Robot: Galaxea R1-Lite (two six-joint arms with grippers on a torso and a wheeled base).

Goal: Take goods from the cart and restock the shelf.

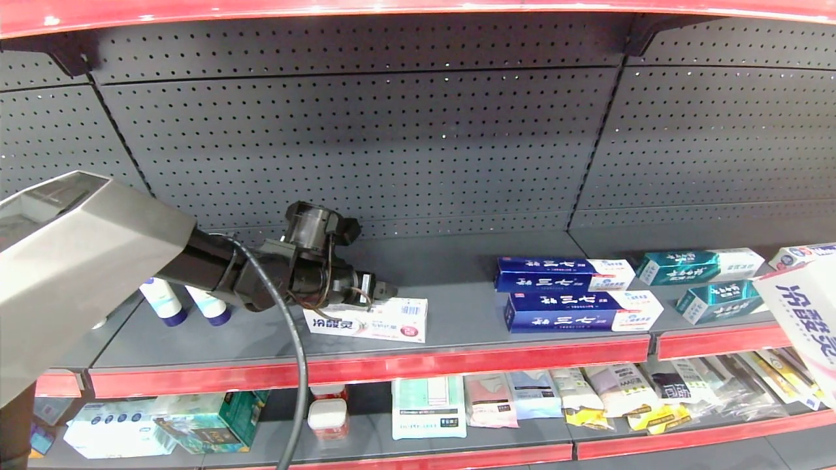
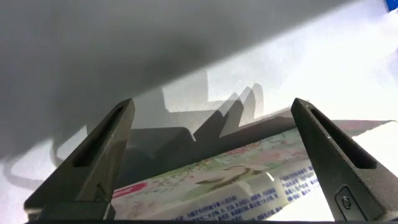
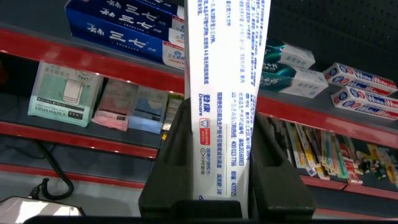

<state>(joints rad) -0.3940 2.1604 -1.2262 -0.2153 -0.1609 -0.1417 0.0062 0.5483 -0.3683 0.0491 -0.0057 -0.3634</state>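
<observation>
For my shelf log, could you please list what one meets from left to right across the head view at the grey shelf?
White tubes, flat white box at the left gripper, blue boxes, teal boxes, held white box.

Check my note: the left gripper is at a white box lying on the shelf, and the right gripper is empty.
Wrong on the right gripper: the right wrist view shows it shut on a second white box. The left gripper is indeed at a white box lying on the shelf.

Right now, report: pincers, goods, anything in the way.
Left pincer open, astride white box on shelf. Right pincer shut on second white box. Blue boxes lie further right, apart.
</observation>
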